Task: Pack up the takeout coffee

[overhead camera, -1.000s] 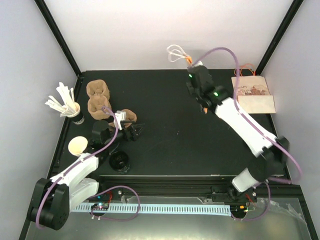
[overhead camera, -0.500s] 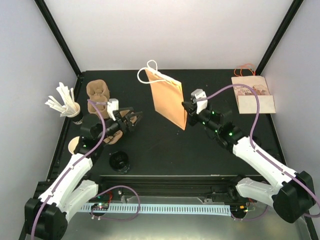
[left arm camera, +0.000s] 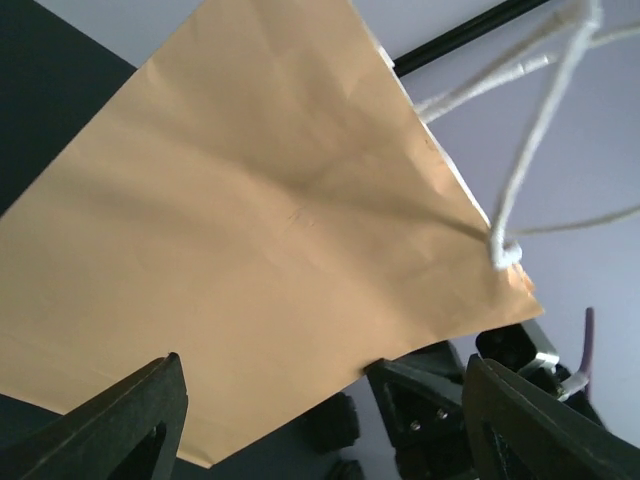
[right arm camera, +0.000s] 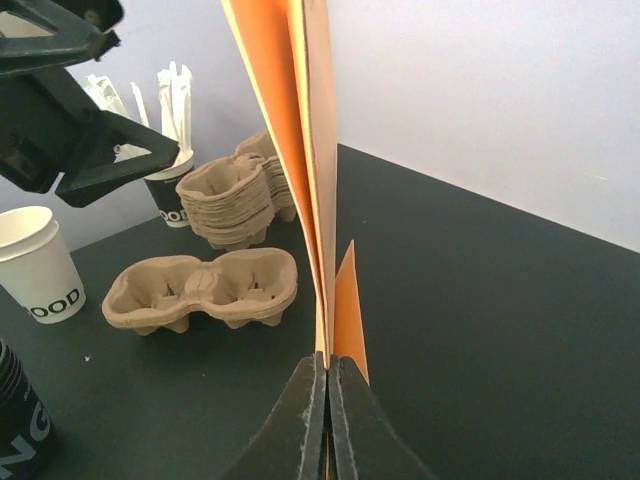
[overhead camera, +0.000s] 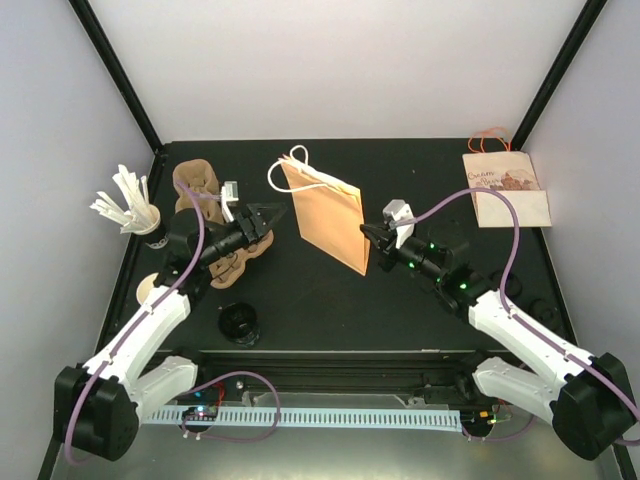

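Note:
An orange-brown paper bag [overhead camera: 325, 212] with white cord handles [overhead camera: 288, 160] stands flat and upright over the middle of the table. My right gripper [overhead camera: 368, 250] is shut on its lower right edge; in the right wrist view its jaws [right arm camera: 327, 375] pinch the bag [right arm camera: 300, 120] between them. My left gripper [overhead camera: 262, 222] is open, pointing at the bag's left side and just short of it. In the left wrist view the bag [left arm camera: 260, 230] fills the frame beyond the spread fingers [left arm camera: 130, 420]. A white paper cup [overhead camera: 150, 290] stands at the left.
One pulp cup carrier [overhead camera: 235, 262] lies under the left arm, with a stack of them [overhead camera: 195, 180] behind. A black cup of white sticks [overhead camera: 150, 225] is at the far left and a stack of black cups [overhead camera: 240, 322] near the front. A second bag [overhead camera: 505, 190] lies flat at the back right.
The right arm has swung the bag from the back to mid-table and a little left. The left gripper has risen and moved right toward the bag, its jaws narrowing slightly.

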Controlling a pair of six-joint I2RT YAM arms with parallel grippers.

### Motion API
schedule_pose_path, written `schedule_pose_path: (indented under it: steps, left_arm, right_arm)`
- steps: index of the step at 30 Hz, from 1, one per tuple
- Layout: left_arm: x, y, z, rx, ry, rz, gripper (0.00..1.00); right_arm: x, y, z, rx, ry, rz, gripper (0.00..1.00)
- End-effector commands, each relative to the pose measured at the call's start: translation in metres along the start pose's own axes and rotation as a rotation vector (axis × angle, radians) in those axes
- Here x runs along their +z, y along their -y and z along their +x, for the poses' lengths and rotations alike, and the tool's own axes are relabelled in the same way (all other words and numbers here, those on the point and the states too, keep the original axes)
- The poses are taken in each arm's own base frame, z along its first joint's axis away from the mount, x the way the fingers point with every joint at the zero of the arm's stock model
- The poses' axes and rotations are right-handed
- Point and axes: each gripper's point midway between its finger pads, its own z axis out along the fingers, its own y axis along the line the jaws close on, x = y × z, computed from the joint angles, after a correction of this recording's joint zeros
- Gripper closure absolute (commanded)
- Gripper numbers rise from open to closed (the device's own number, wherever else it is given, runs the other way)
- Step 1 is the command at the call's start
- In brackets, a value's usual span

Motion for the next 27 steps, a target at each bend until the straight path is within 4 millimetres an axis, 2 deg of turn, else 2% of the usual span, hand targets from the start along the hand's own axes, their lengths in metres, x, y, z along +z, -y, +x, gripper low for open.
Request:
schedule_pose_path:
  steps: [1,5,9,12,13,15,16,17,18,19,20,21,23,25,27]
  left_arm:
    - [0.007,0.043,-0.014,-0.042,-0.022,0.139,0.23]
    - [0.013,0.055,-0.021,-0.041,-0.032,0.184,0.23]
    - [0.010,0.074,-0.029,-0.003,-0.005,0.260,0.23]
    - [0.009,0.078,-0.032,0.009,0.008,0.273,0.24]
    - [0.010,0.080,-0.034,0.012,0.012,0.275,0.29]
    - [0.011,0.081,-0.037,0.014,0.017,0.275,0.49]
    - [0.012,0.082,-0.038,0.016,0.017,0.276,0.60]
    - [0.013,0.084,-0.040,0.022,0.019,0.279,0.79]
    - [0.014,0.085,-0.041,0.033,0.020,0.279,0.93]
    - [0.014,0.087,-0.043,0.050,0.023,0.278,0.98]
    - [0.014,0.088,-0.044,0.070,0.024,0.268,0.98]
    - [0.014,0.091,-0.045,0.102,0.024,0.259,0.98]
    - [0.013,0.095,-0.049,0.178,0.030,0.228,0.98]
    - [0.014,0.101,-0.053,0.283,0.030,0.192,0.98]
    - [0.015,0.106,-0.057,0.360,0.018,0.150,0.98]
  right_arm:
    - [-0.003,-0.006,-0.011,-0.041,0.055,-0.031,0.99]
    - [-0.002,-0.007,-0.009,-0.043,0.044,-0.039,0.99]
    - [-0.001,-0.007,-0.009,-0.040,0.039,-0.037,0.99]
    - [-0.001,-0.008,-0.009,-0.040,0.038,-0.043,0.99]
    - [-0.001,-0.008,-0.008,-0.039,0.036,-0.047,0.99]
    - [0.000,-0.010,-0.008,-0.038,0.035,-0.057,0.99]
    - [-0.001,-0.010,-0.008,-0.037,0.035,-0.058,0.99]
    - [-0.001,-0.010,-0.007,-0.039,0.034,-0.060,0.99]
    - [-0.001,-0.011,-0.006,-0.039,0.034,-0.064,0.99]
    - [-0.001,-0.012,-0.006,-0.042,0.034,-0.069,0.97]
    - [-0.001,-0.012,-0.005,-0.041,0.033,-0.073,0.89]
    - [-0.001,-0.013,-0.005,-0.037,0.031,-0.075,0.71]
    - [-0.002,-0.013,-0.003,-0.022,0.025,-0.073,0.49]
    - [-0.004,-0.014,-0.005,-0.007,0.027,-0.079,0.39]
    - [-0.008,-0.017,-0.008,0.014,0.035,-0.087,0.34]
